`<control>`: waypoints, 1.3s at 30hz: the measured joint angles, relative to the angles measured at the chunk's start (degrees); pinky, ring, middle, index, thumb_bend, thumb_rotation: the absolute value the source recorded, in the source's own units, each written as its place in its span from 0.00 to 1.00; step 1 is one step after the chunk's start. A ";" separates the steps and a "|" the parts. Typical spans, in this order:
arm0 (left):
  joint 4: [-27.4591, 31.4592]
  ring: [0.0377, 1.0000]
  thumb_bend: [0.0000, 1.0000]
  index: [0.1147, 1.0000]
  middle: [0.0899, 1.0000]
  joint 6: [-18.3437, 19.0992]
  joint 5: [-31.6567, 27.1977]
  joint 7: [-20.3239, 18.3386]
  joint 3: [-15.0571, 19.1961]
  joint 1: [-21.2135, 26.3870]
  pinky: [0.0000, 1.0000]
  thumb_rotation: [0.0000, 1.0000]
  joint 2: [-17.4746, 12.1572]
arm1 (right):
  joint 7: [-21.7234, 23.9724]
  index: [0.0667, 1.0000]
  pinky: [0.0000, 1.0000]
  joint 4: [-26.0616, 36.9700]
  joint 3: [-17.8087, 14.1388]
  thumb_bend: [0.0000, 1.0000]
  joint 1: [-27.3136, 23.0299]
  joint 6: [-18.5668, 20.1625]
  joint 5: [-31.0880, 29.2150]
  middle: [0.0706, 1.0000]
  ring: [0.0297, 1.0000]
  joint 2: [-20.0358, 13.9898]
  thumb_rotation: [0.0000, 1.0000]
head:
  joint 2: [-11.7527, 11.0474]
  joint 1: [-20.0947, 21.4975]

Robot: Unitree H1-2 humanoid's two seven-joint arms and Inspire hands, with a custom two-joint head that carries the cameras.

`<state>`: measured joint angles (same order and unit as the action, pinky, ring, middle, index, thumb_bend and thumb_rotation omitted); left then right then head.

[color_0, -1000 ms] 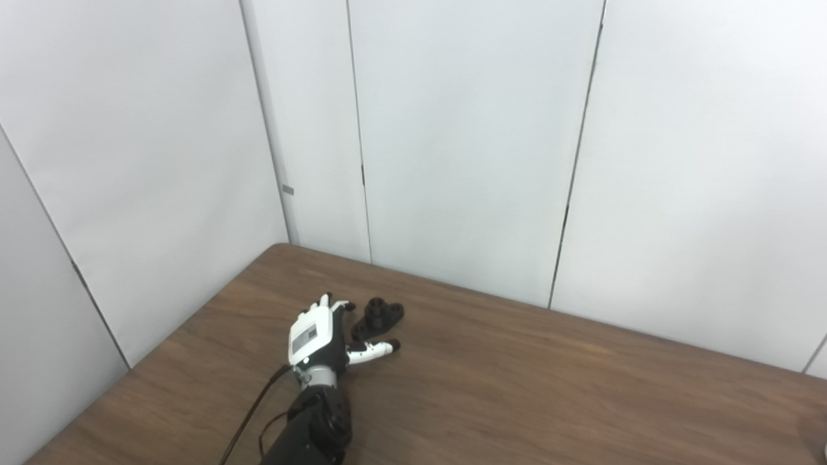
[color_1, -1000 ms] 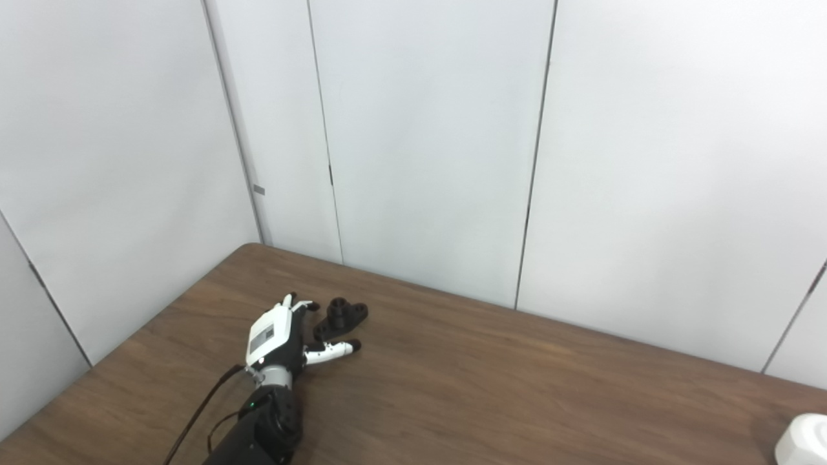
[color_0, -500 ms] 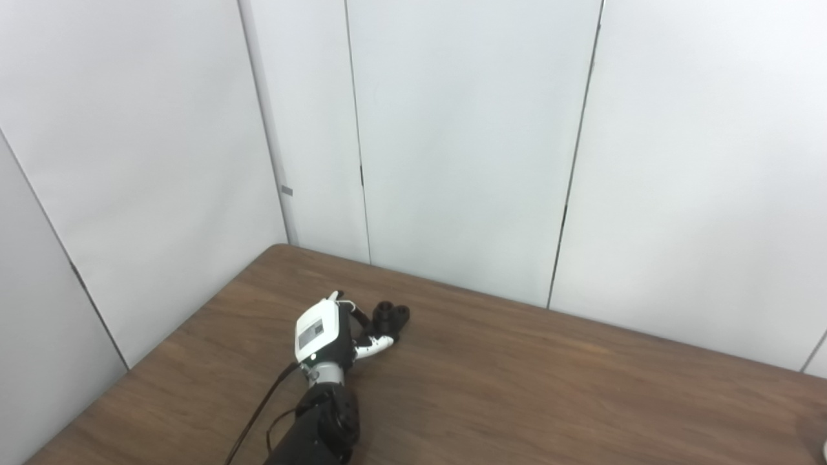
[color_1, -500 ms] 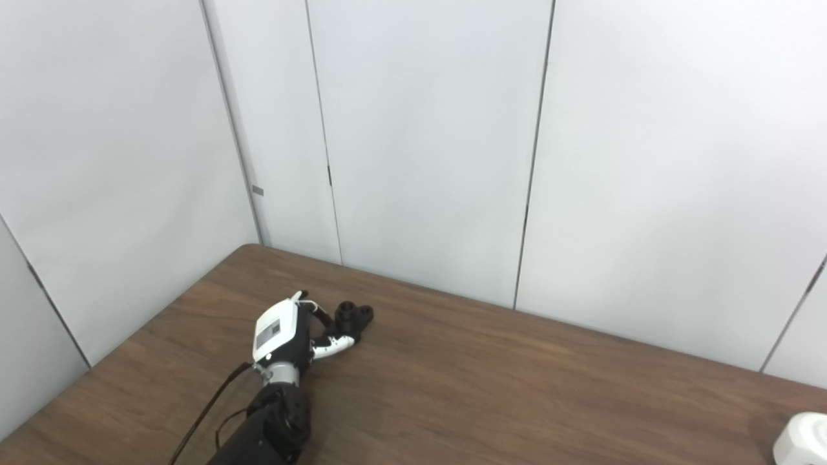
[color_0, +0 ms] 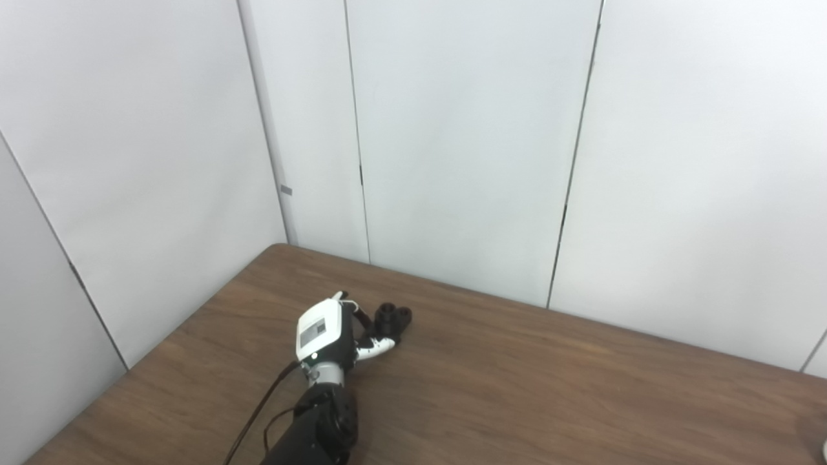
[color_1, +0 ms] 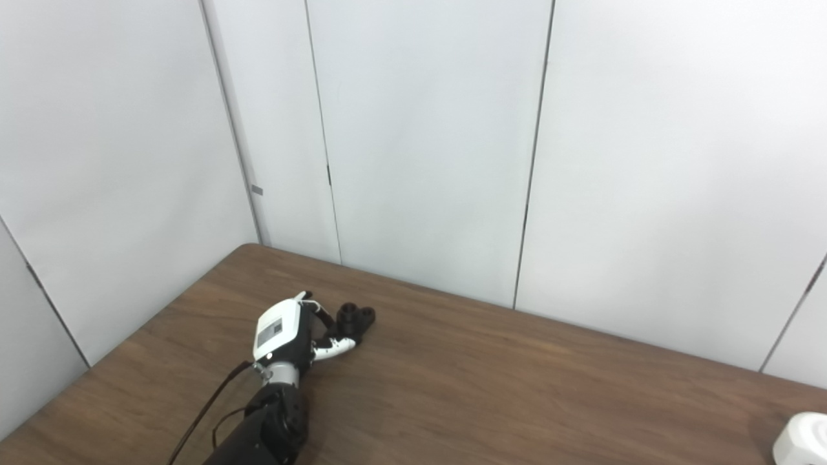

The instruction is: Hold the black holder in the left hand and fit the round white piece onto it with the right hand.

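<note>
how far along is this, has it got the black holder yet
Early. The left robot hand has its fingers closed around the black holder, which seems not yet lifted off the table. The round white piece sits untouched at the far right; the right hand isn't in view. Lifting and fitting remain.

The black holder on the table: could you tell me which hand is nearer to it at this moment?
Left. The left hand has its fingers curled around the black holder; the right hand is out of view.

No legible txt; label on left hand (color_0: 318,331) too small to read.
</note>
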<state>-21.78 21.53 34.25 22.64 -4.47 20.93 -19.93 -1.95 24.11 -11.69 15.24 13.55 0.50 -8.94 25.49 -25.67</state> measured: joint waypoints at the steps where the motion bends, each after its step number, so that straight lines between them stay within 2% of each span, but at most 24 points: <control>1: 1.06 0.91 0.52 0.41 0.90 -0.01 0.05 -0.67 -0.31 -0.38 0.92 0.05 -0.23 | -0.07 0.77 0.49 -0.01 -0.02 0.41 0.00 0.00 -0.07 0.73 0.66 0.00 0.33 | 0.09 0.09; 5: 4.26 0.90 0.52 0.42 0.89 0.33 1.44 -3.13 -2.31 -1.40 0.91 0.05 -0.92 | -0.32 0.77 0.50 -0.03 0.05 0.40 -0.06 0.07 -0.25 0.74 0.66 0.09 0.33 | 0.26 0.88; 8: 7.54 0.91 0.52 0.41 0.90 0.22 1.89 -5.36 -3.60 -2.46 0.98 0.05 -1.19 | -0.72 0.77 0.50 -0.02 0.37 0.40 -0.15 0.23 -0.07 0.73 0.66 0.15 0.35 | 0.35 1.93; 10: 9.48 0.92 0.52 0.41 0.90 -0.09 2.19 -6.44 -4.43 -3.42 1.00 0.05 -1.11 | -0.93 0.77 0.50 -0.03 0.56 0.39 -0.21 0.22 -0.02 0.73 0.66 0.15 0.35 | 0.44 2.37; 17: 14.46 0.95 0.52 0.41 0.91 -1.15 4.02 -8.52 -7.23 -5.85 1.00 0.05 -0.21 | -2.04 0.75 0.49 -0.04 1.33 0.39 -0.35 0.34 0.78 0.72 0.65 0.21 0.39 | 0.88 4.04; 20: 15.84 0.95 0.52 0.41 0.90 -3.28 4.34 -9.74 -8.44 -6.68 1.00 0.05 -0.22 | -2.62 0.75 0.48 0.04 1.96 0.39 -0.41 0.46 1.59 0.71 0.64 0.26 0.43 | 1.32 6.06; 24: 18.07 0.94 0.52 0.41 0.89 -7.91 4.34 -10.09 -9.71 -8.76 1.00 0.05 0.19 | -2.79 0.75 0.48 0.65 2.25 0.34 -0.42 1.48 2.04 0.70 0.64 0.28 0.38 | 2.02 8.08; 27: 19.29 0.96 0.52 0.41 0.91 -11.18 3.87 -11.64 -10.20 -10.23 1.00 0.05 0.35 | -2.74 0.75 0.48 1.85 2.58 0.33 -0.42 3.11 1.66 0.70 0.64 0.45 0.36 | 2.37 9.32; 35: 20.37 0.95 0.52 0.41 0.89 -21.62 -0.07 -16.40 -10.97 -13.09 1.00 0.05 -0.26 | -3.66 0.72 0.47 2.45 3.69 0.36 -0.43 3.97 1.37 0.70 0.63 0.69 0.32 | 4.65 15.81; 39: 20.40 0.95 0.52 0.41 0.88 -25.52 -0.15 -17.04 -11.05 -14.26 1.00 0.05 -0.68 | -3.55 0.73 0.48 2.46 3.97 0.42 -0.40 3.91 -0.13 0.69 0.64 0.68 0.31 | 5.71 17.93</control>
<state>-1.38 -4.00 34.10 5.60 -15.52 6.67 -20.61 -5.50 26.57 -7.72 14.84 17.45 0.37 -8.26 31.20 -7.74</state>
